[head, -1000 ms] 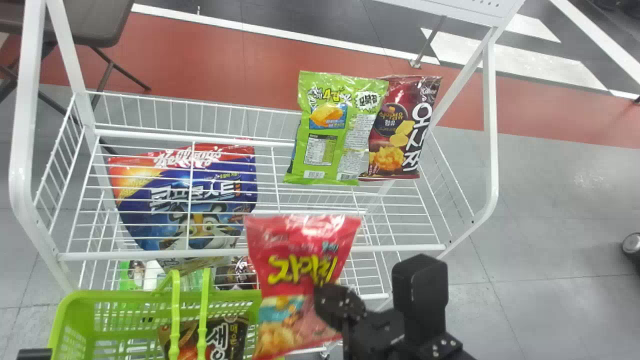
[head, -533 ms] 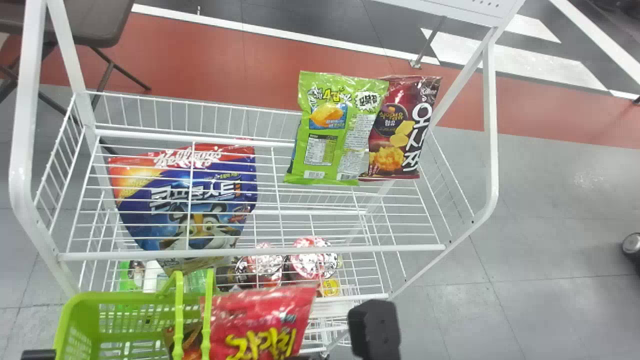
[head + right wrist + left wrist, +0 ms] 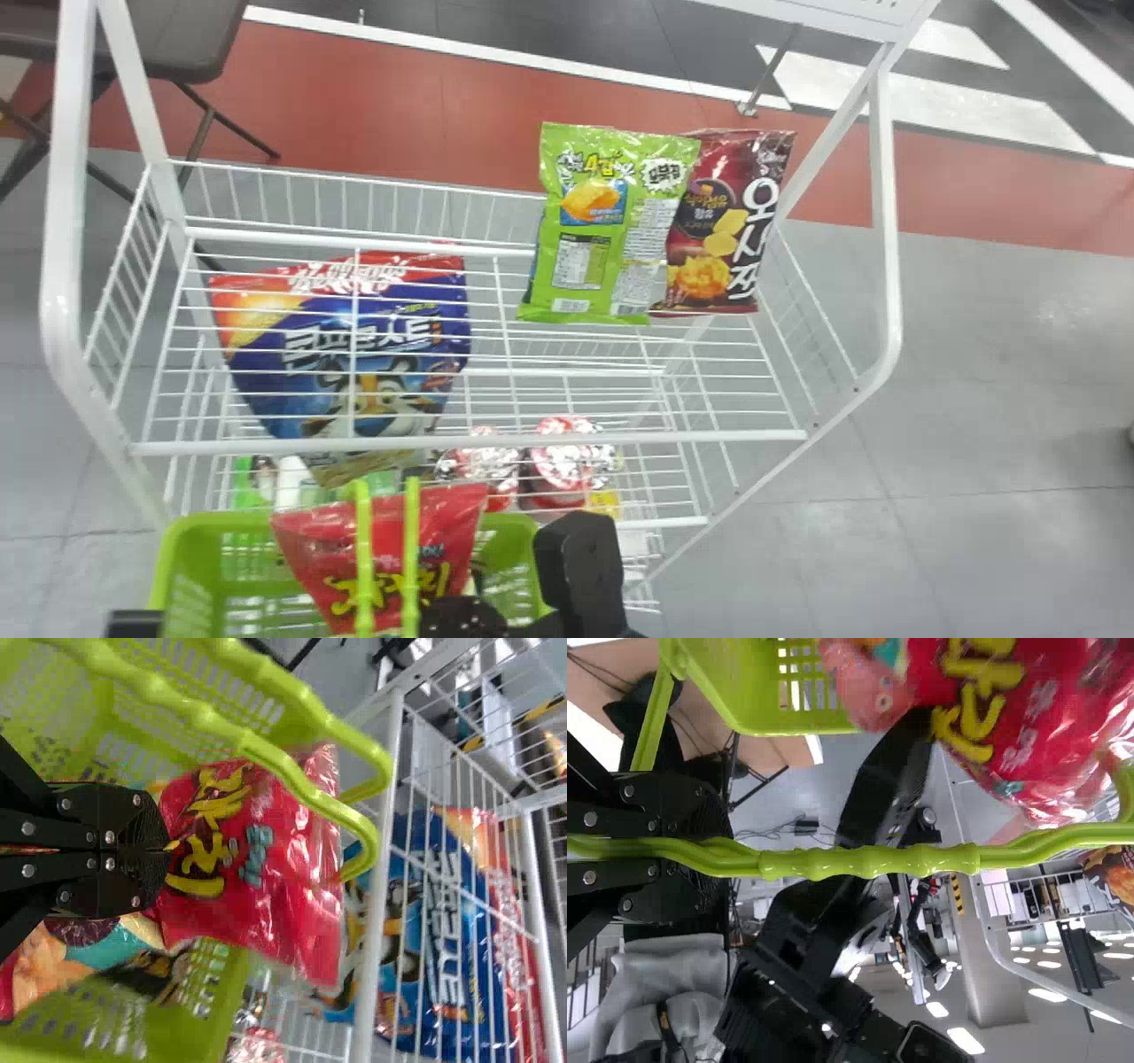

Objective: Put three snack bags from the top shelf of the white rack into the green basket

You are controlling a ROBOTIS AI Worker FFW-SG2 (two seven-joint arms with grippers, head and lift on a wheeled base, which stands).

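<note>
Right hand (image 3: pixel 461 616) at the head view's bottom edge, just right of the basket handles (image 3: pixel 364 549), fingers pressed together on the middle of the red snack bag (image 3: pixel 425 523). Left hand (image 3: pixel 731 855) pinches the basket handles; left arm (image 3: pixel 133 623) at the bottom left corner.

Change vs. a second ago: right hand and red snack bag moved left and down, from in front of the rack's front rail to over the green basket (image 3: pixel 168 567). Handles now cross in front of the bag. Bag's upper end sticks out past the basket's far rim, tilted; can't tell if it touches the basket. One dark snack bag (image 3: pixel 155 974) inside the basket.

White rack (image 3: pixel 469 440) behind: one blue cereal pouch (image 3: pixel 381 354) seen through the wires under the top shelf, left half. Two red-and-silver round-topped packs (image 3: pixel 487 470) (image 3: pixel 567 461) lower down, beyond the basket's right half. Top shelf, back edge toward the right corner: two snack bags, one green (image 3: pixel 611 230), one dark red (image 3: pixel 735 221), green overlapping the dark red. One chair (image 3: pixel 168 35) farther back, upper left.
</note>
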